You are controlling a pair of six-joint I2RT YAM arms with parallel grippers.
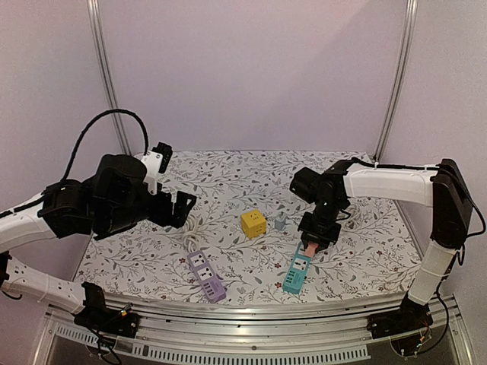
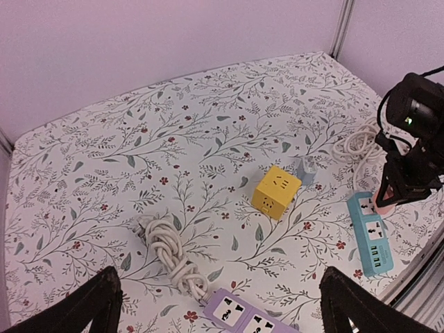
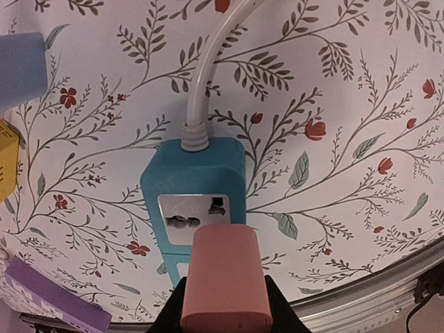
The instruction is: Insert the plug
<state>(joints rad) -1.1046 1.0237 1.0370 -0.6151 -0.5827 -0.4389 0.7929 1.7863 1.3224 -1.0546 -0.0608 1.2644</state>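
The grey aluminium rail (image 1: 251, 310) at the table's near edge lies close to the outer end of the teal plastic power strip (image 1: 297, 272), so little room is left on that side. The lilac plastic power strip (image 1: 207, 275) lies well apart to the left.

The pink rectangular plug (image 3: 225, 277) is pinched by the right gripper (image 3: 225, 309) and held over the teal strip, just beside the white socket (image 3: 193, 218) nearest its cable. The prongs are hidden, so contact cannot be told. Insertion is judged not yet done: lining up and pressing down are left.

The left gripper (image 1: 181, 207) is spread wide, holds nothing and hangs clear. Farther back, 1 yellow cube socket (image 1: 253, 223) and 1 small grey adapter (image 1: 281, 222) stand apart from the strip, with open cloth beyond.
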